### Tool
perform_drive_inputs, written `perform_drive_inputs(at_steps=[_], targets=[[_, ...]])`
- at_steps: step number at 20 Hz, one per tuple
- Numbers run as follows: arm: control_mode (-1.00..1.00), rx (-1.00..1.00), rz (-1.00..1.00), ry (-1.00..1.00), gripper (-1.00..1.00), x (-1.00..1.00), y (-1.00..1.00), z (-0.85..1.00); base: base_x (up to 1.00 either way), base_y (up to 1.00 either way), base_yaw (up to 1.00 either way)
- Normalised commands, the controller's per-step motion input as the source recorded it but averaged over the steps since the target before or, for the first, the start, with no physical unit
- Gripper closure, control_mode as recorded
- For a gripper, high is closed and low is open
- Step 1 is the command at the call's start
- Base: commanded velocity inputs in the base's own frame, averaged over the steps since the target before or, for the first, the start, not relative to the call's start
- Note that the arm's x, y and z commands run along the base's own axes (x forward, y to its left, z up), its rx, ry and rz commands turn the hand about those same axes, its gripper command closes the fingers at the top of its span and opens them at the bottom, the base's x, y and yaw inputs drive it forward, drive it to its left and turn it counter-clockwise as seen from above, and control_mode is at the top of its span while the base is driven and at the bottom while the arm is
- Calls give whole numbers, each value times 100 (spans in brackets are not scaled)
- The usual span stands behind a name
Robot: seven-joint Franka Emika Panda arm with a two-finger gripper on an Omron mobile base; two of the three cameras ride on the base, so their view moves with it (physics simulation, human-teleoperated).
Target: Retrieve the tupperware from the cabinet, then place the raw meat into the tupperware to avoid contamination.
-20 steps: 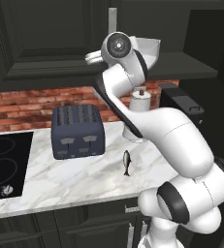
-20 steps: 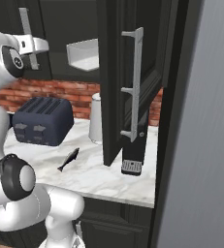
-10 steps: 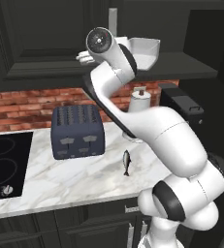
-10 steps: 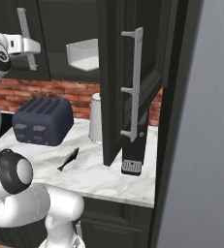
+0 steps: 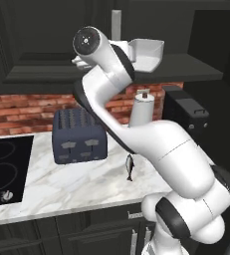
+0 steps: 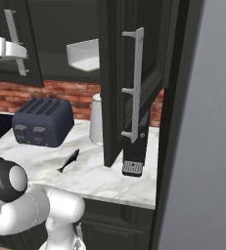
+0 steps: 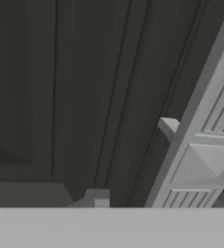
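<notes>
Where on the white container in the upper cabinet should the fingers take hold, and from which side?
Probably the container's front wall, reached from the open front of the cabinet. It sits upright with an open top and thin walls, so one finger could go inside, one outside.

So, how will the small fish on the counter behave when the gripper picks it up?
The fish looks slim and smooth, so it may slip or twist between the fingers. It seems light. It lies flat on the marble counter, so it probably will not roll.

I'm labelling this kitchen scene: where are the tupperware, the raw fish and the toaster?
tupperware (image 6: 84,54): right base view, on its front white wall, on the cabinet shelf.
raw fish (image 5: 130,167): left base view, mid-body, lying on the marble counter.
toaster (image 5: 79,137): left base view, on its dark blue front face.
</notes>
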Motion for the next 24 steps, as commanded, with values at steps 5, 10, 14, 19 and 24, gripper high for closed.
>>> perform_drive_inputs(at_steps=[5,10,14,19,24], targets=[[-100,1,-14,8,100,-70,58,-4,0,0,0],[-100,2,-12,7,100,-87,56,-16,0,0,0],[-100,0,-12,6,100,-84,60,-41,0,0,0],[-100,3,-15,1,100,-55,52,-50,0,0,0],[-100,2,-15,0,-100,-55,53,-49,0,0,0]])
